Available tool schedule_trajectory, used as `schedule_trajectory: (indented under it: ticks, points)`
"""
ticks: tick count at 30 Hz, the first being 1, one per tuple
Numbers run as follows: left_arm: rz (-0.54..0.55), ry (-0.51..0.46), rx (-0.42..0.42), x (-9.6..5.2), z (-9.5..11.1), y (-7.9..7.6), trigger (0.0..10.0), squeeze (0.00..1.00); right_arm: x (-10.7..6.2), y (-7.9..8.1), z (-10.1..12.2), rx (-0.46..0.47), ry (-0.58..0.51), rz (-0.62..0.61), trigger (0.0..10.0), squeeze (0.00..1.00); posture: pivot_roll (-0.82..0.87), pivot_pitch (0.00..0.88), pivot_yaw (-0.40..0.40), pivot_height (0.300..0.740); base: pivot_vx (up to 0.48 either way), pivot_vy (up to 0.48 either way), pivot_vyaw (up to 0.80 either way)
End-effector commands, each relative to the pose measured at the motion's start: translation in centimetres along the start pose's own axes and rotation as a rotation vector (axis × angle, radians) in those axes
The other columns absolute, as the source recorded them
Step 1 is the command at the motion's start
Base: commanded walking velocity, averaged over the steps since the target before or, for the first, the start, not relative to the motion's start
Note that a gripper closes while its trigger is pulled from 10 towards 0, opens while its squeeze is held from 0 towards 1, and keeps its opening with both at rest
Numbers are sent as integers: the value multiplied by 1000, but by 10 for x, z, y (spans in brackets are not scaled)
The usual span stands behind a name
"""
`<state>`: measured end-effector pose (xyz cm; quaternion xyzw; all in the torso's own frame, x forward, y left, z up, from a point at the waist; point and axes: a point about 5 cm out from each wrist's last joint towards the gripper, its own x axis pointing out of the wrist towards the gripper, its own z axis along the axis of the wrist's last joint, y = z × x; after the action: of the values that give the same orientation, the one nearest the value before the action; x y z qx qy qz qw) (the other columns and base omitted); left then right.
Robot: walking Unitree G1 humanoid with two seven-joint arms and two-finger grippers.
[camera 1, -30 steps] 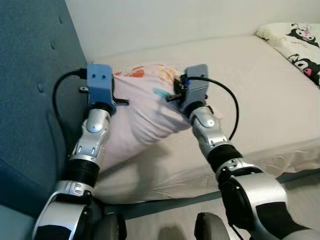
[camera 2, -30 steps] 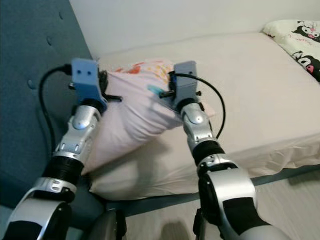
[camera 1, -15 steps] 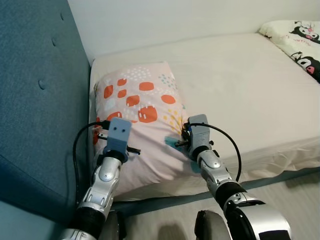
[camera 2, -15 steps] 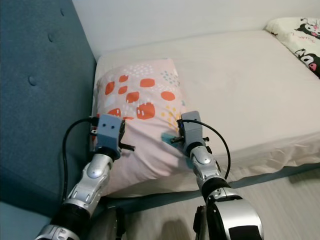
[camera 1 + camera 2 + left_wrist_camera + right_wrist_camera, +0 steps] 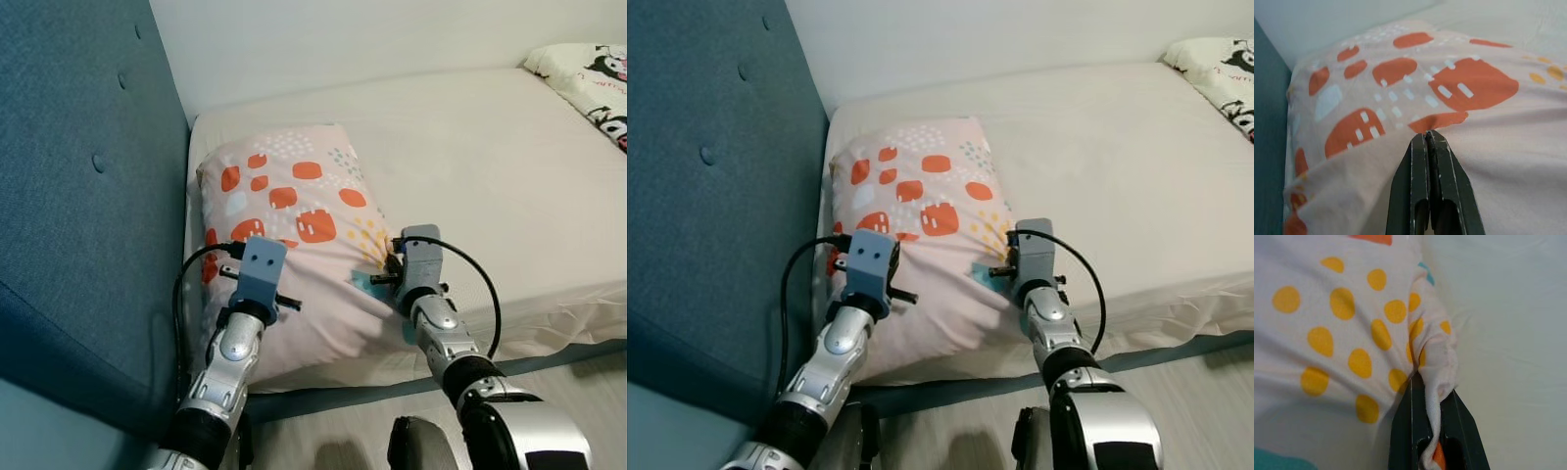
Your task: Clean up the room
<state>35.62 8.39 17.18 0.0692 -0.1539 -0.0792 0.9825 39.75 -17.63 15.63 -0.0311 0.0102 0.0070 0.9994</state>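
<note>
Wrist views show the left gripper [image 5: 1427, 139] closed, pinching the pillow [image 5: 294, 235] at centre frame, and the right gripper [image 5: 1432, 387] clamping its edge.

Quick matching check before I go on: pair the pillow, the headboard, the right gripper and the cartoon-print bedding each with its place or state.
1. pillow
2. headboard
3. right gripper
4. cartoon-print bedding

a. far corner of the mattress on the robot's right
b. blue padding along the robot's left
c. pinching a fold at the pillow's edge
d. flat on the mattress next to the headboard

Pairs: 1-d, 2-b, 3-c, 4-a
</note>
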Motion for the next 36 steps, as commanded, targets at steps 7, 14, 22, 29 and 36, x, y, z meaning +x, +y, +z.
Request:
schedule_trajectory:
  ticks: [7,14,22,29,36]
  points:
    - [67,15,29,6,-4,26,0,0,0,-18,2,8,10,-78,0,0,143,323,17,586,0,0,0]
    - [37,25,-5,1,-7,27,10000,1000,-1,-10,-2,11,13,-58,10000,1000,146,313,17,586,0,0,0]
    - [-18,-3,-82,-8,-5,26,10000,0,-4,-11,-8,77,1,-108,10000,0,127,294,21,586,0,0,0]
    - [-30,-36,-147,-36,-2,41,10000,0,-21,-15,-29,188,-68,-217,10000,0,89,244,31,586,0,0,0]
    - [-48,2,-123,-67,-13,45,10000,0,-46,-14,-48,167,-154,-262,10000,0,55,219,31,586,0,0,0]
